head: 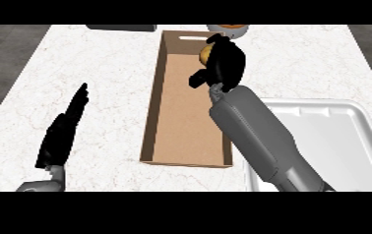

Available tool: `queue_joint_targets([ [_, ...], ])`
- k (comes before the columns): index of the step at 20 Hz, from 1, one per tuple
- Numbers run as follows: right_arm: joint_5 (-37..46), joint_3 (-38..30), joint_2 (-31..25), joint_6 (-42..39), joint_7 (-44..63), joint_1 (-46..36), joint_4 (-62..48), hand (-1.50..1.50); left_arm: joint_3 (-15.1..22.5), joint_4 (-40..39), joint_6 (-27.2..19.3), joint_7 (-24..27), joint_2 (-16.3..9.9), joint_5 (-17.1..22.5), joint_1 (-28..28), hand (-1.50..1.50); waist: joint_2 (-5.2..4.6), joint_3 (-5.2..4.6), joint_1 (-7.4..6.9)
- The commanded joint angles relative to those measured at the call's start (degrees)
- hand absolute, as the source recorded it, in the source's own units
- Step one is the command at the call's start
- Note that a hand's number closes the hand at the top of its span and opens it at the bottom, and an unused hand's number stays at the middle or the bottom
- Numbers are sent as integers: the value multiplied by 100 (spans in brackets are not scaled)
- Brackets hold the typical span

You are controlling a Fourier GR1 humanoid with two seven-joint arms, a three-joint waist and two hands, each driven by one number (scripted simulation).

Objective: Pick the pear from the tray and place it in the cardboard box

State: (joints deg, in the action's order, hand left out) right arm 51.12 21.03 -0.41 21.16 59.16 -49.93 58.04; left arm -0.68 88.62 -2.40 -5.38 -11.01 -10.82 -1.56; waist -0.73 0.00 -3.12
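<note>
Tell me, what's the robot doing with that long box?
The robot's right hand is curled round a yellowish pear and holds it over the far end of the cardboard box. The white tray it is meant to come from sits at the right, beside the box. The left hand rests open on the counter, left of the box.

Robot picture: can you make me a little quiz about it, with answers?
1. True or false: the right hand is above the box.
2. What is the right hand curled round? A) the pear B) a spoon C) nothing
3. Fill in: the white tray lies to the ____ of the box.

Key: 1 true. 2 A. 3 right. The left hand rests open at the lower left, holding nothing.
</note>
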Motion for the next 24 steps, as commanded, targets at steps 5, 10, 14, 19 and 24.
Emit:
queue_joint_targets([
  [5,-208,-331,39,2381,-233,-255,-717,-150,4,34,-66,42,83,-32,105,0,3,4,46],
  [10,-5,-658,39,3459,-277,-93,-279,-150,-213,26,21,130,-60,110,230,0,47,2,158],
  [14,-192,-1024,39,3922,-646,134,317,-150,-172,240,32,-27,-70,75,321,0,84,7,236],
  [19,514,-1066,20,4152,-531,1457,1604,-150,-215,100,-211,16,33,-79,356,0,144,-2,479],
  [24,343,-1162,-406,3634,-576,3004,3679,-150,-403,21,-100,90,-50,101,437,0,160,-2,588],
])
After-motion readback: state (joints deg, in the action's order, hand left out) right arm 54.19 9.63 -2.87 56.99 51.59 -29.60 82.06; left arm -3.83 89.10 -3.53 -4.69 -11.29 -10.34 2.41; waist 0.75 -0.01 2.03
